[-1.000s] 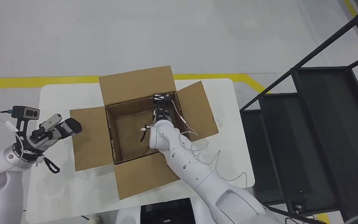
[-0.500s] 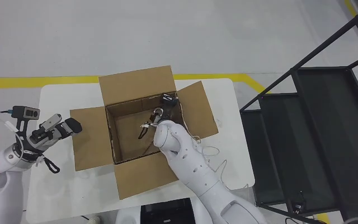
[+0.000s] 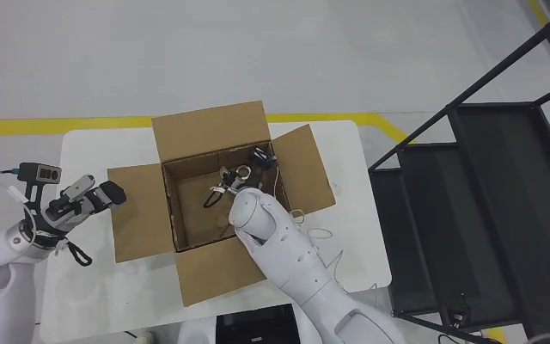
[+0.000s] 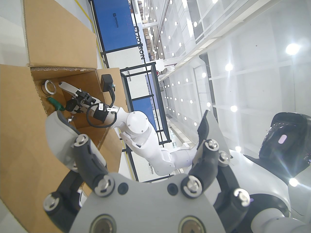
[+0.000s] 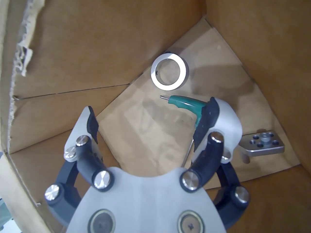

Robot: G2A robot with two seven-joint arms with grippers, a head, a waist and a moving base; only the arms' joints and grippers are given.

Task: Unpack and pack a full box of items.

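An open cardboard box [image 3: 210, 129] stands mid-table with its flaps spread. My right gripper [image 3: 216, 191] is down inside it, open [image 5: 150, 109], with nothing between its fingers. On the box floor lie a silver metal ring [image 5: 169, 71], a green-handled hex key [image 5: 187, 104] partly behind one fingertip [image 5: 209, 112], and a small metal flange plate [image 5: 263, 144] off to the side. My left gripper [image 3: 101, 194] hangs open over the table's left end, outside the box. The left wrist view shows that gripper [image 4: 131, 132], the ring [image 4: 49, 86] and the green tool [image 4: 56, 104].
The white table [image 3: 352, 249] has bare room left and right of the box. A black metal stair frame [image 3: 464, 172] stands to the right, off the table. Yellow floor tape [image 3: 69, 125] runs behind. A cable [image 3: 309, 228] trails from the right arm.
The right gripper has swung leftward across the inside of the box and turned at the wrist. The left arm has kept still.
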